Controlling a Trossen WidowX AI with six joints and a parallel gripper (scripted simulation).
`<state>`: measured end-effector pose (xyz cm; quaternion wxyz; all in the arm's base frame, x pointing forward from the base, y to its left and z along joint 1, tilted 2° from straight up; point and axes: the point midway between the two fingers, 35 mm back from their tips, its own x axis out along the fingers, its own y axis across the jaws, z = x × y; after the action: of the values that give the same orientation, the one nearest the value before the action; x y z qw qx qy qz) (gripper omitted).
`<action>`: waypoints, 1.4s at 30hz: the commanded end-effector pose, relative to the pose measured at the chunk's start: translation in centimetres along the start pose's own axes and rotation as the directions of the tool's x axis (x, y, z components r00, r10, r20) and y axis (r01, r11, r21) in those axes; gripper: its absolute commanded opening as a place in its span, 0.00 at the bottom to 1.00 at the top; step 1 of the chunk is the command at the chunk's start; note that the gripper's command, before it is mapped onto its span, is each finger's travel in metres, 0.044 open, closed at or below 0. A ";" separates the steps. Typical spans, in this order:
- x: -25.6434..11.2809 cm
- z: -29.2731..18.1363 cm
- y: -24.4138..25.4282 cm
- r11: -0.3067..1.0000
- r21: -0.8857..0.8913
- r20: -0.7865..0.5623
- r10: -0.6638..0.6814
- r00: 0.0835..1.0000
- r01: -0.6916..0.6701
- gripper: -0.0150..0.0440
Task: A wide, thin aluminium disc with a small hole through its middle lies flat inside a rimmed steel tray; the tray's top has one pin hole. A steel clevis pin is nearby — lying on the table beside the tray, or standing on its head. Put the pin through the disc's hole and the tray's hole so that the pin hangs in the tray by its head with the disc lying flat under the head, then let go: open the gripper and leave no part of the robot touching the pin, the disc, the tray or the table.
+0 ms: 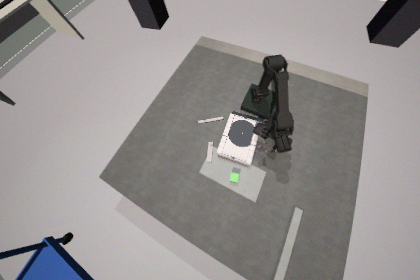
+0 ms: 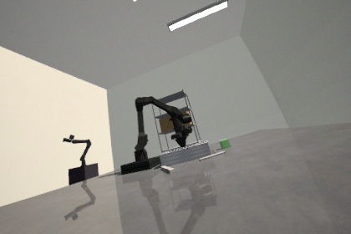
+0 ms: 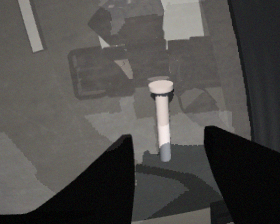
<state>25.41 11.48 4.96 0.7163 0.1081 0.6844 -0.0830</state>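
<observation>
- Pale strips (image 1: 210, 120) (image 1: 210, 152): left of the tray in the top view, one farther up, one close beside it.
- Tray (image 1: 224, 146) (image 2: 185, 155): on the dark table (image 1: 165, 144).
- Disc (image 1: 242, 131): flat inside the tray.
- Green block (image 1: 234, 177) (image 2: 225, 144): just below the tray in the top view.
- Pin (image 3: 162, 120): outside the tray, beside it; can't tell if flat.
- Claw (image 1: 270, 146) (image 2: 183, 144) (image 3: 168, 140): right of the tray from above, partly open, gripping nothing.
</observation>
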 end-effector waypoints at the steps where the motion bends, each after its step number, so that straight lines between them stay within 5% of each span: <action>1: 0.9 -0.3 -0.1 1.000 -0.005 -0.011 -0.003 1.000 0.003 0.53; 40: 5.0 -0.6 -0.2 1.000 -0.005 -0.011 -0.003 1.000 0.003 0.53; 42: 5.0 -0.6 -0.2 1.000 -0.005 -0.011 -0.003 1.000 0.003 0.44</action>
<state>25.15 11.55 0.07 0.7141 0.1052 0.6872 -0.0822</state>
